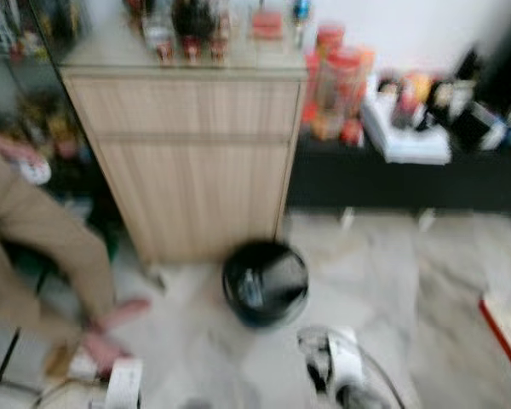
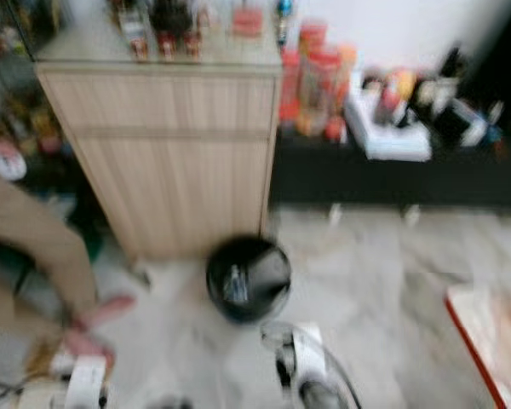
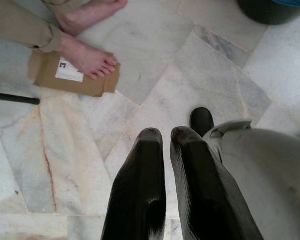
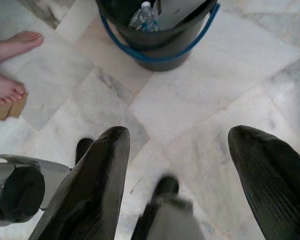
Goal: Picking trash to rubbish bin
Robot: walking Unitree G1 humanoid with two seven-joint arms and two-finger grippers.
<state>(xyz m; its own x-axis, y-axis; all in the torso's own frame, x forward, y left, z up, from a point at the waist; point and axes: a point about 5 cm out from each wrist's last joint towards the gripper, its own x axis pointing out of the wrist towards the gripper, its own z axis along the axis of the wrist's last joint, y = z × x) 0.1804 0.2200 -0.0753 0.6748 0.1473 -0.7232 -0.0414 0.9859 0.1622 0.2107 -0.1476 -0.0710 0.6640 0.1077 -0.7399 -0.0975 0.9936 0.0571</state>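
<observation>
One cardboard scrap lies on floor under a person's foot, far-left of closed left gripper; right gripper wide apart, empty, near bin.

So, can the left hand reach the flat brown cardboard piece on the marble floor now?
Probably not cleanly. The flat brown cardboard piece lies ahead of the shut left hand with bare floor between, but a person's bare foot rests on it, pinning it down.
</observation>
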